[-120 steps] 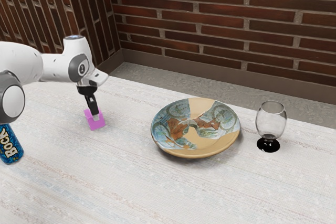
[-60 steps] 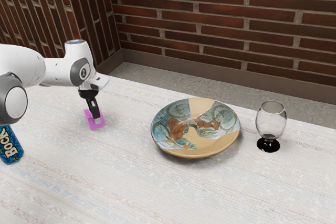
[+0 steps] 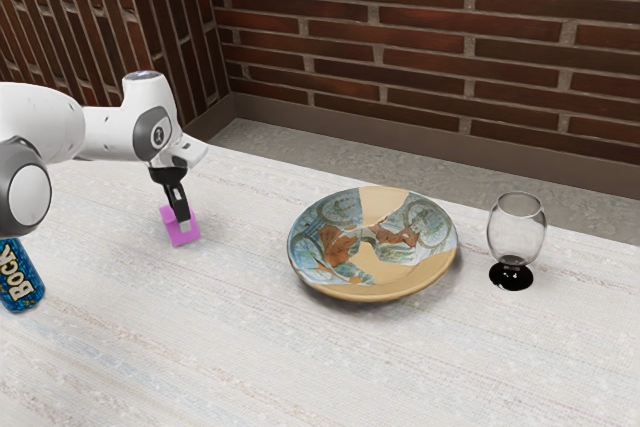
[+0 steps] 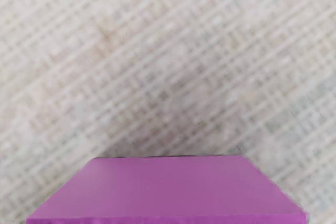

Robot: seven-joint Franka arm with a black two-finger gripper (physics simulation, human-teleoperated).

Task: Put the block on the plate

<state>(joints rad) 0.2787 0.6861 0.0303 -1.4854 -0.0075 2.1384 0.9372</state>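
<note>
One camera is looking from the side, and one is peeking down from up close.
The side camera is standing back and up high, tipping down over the desk (image 3: 240, 347) and facing across it to the brick wall (image 3: 400, 27), with the arm (image 3: 110, 134) coming in from the exterior view's left. It is seeing the plate (image 3: 375, 290) and the glass (image 3: 516, 232) from farther off. The wrist camera is riding on the end of the arm and pointing down, sitting so near the block (image 4: 168, 187) that it is looking very big. Both views are sharing the block and the bit of desk by it.
</note>
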